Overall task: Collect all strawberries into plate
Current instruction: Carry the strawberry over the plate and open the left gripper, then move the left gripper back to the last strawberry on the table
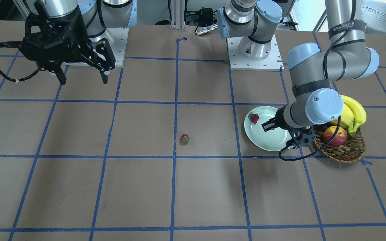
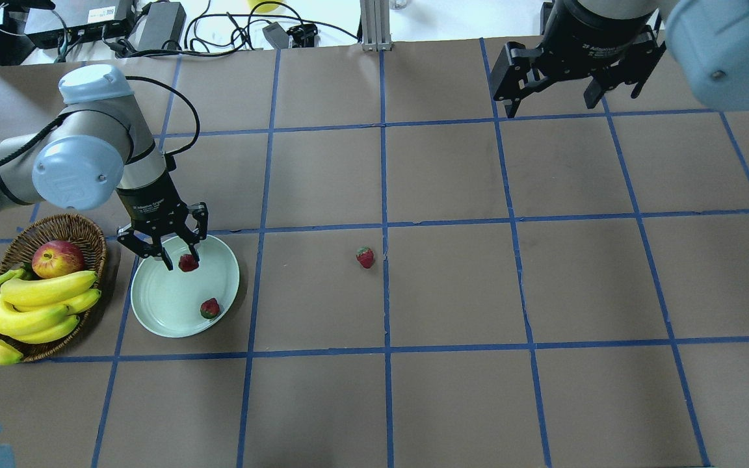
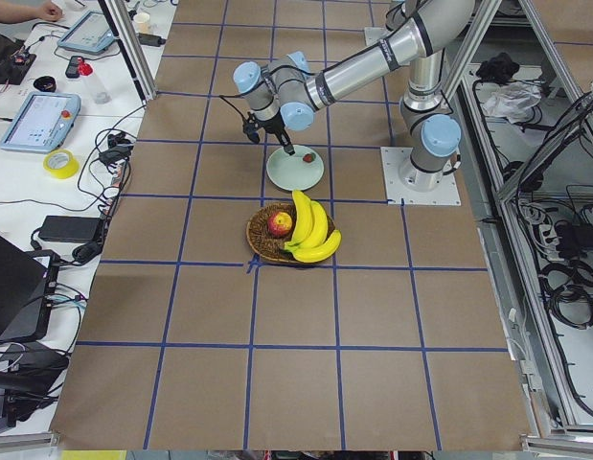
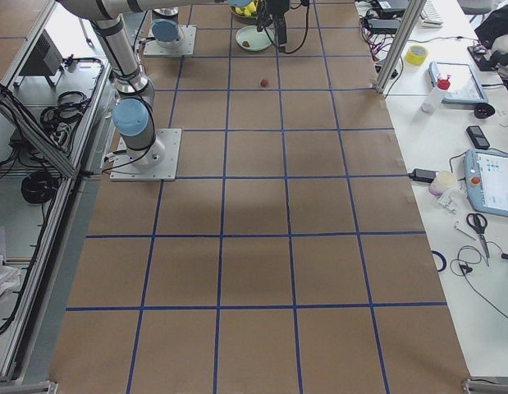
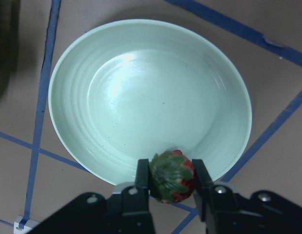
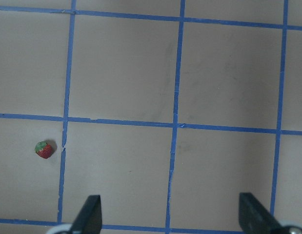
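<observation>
My left gripper (image 2: 181, 258) is shut on a strawberry (image 5: 171, 176), red with a green cap, and holds it over the far part of the pale mint-green plate (image 2: 166, 305). A second strawberry (image 2: 210, 308) lies in the plate near its rim and also shows in the front view (image 1: 254, 118). It does not show in the left wrist view, where the plate (image 5: 141, 87) looks bare. A third strawberry (image 2: 365, 257) lies on the brown table mid-way between the arms and shows in the right wrist view (image 6: 44, 149). My right gripper (image 2: 551, 105) is open and empty, high at the far right.
A brown wicker basket (image 2: 88, 234) stands just left of the plate, holding a red apple (image 2: 57, 258) and a bunch of bananas (image 2: 36, 305). Blue tape lines grid the table. The arm bases stand at the robot's edge (image 1: 255, 50).
</observation>
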Robot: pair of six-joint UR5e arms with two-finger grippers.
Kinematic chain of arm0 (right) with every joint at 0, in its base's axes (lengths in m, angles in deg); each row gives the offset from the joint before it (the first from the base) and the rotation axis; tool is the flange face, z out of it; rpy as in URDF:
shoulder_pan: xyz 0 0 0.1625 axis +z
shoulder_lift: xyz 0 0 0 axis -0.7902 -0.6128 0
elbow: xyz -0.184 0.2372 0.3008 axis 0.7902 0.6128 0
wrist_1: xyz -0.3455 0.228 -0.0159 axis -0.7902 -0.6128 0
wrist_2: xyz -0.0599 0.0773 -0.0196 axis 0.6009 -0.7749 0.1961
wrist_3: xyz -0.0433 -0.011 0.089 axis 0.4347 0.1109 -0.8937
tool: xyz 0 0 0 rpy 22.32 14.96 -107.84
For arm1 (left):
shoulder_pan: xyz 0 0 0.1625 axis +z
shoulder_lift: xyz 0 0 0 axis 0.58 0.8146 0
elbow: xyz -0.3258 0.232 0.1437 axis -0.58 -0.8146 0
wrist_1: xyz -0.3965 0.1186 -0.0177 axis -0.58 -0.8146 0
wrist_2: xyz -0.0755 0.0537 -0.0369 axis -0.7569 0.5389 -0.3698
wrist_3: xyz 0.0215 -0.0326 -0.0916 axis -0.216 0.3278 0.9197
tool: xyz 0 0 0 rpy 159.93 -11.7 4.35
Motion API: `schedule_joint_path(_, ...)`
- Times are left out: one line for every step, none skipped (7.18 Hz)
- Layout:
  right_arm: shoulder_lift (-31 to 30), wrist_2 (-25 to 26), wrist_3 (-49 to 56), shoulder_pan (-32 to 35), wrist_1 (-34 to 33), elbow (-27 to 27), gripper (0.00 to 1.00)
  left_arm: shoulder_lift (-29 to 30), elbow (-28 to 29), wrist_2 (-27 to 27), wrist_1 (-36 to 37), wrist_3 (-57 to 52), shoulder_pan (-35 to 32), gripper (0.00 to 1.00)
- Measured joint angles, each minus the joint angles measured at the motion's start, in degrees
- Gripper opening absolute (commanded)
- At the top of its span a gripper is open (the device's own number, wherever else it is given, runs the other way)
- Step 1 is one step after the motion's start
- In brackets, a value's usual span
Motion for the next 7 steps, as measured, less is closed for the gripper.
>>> schedule_joint_path(0.00,-0.01,0.00,0.00,0.00,0.00,1.00,-0.28,0.07,-0.22,0.04,-0.05,-0.22,1.00)
schedule_joint_path(0.00,-0.01,0.01,0.00,0.00,0.00,1.00,-0.91,0.22,-0.75,0.08,0.10,-1.31,1.00)
schedule_joint_path(0.00,-0.01,0.01,0.00,0.00,0.00,1.00,-1.57,0.48,-2.45,0.19,1.42,-3.78,1.00)
schedule_joint_path(0.00,0.01,0.01,0.00,0.00,0.00,1.00,-1.76,1.17,-4.74,0.92,4.20,-7.43,1.00)
schedule_joint_path(0.00,0.03,0.01,0.00,0.00,0.00,1.00,-1.32,2.12,-6.23,3.86,6.97,-11.60,1.00)
schedule_joint_path(0.00,0.01,0.01,0.00,0.01,0.00,1.00,-0.69,2.59,-7.25,7.70,8.86,-15.14,1.00)
schedule_joint_path(0.00,0.00,0.01,0.00,0.04,0.00,1.00,-0.15,2.70,-8.02,10.61,11.54,-17.80,1.00)
